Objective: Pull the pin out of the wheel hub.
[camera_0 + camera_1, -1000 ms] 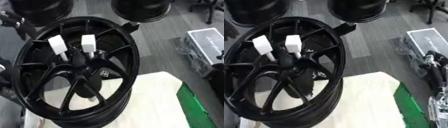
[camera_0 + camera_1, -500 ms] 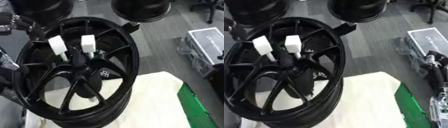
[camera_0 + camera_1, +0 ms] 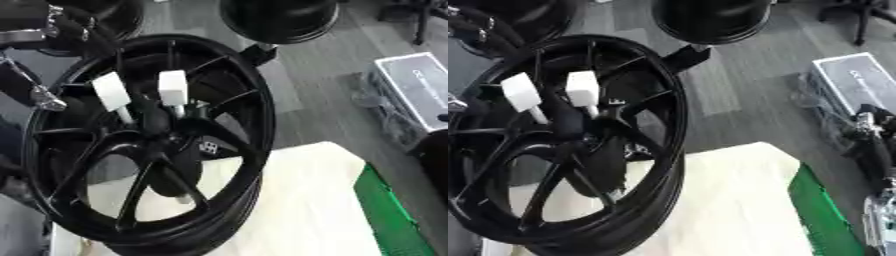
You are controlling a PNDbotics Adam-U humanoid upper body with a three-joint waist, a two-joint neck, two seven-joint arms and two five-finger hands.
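A black multi-spoke wheel hub (image 3: 149,145) stands tilted on a cream-covered table (image 3: 297,200). Two pins with white block handles stick out near its centre: the left pin (image 3: 111,92) and the right pin (image 3: 172,88). A small pale tip (image 3: 181,199) shows at a lower spoke. My left arm (image 3: 39,30) comes in from the upper left behind the rim, and a silver part of it (image 3: 48,102) lies by the rim's left side, apart from the pins. My right arm (image 3: 872,155) hangs at the right edge, far from the hub. Neither hand touches a pin.
More black wheels (image 3: 280,17) stand on the grey floor behind. A grey case (image 3: 416,87) with plastic wrapping lies on the floor at the right. A green edge (image 3: 385,210) runs along the table's right side.
My left arm has come further in from the upper left toward the hub's rim. The hub and both pins stay as they were.
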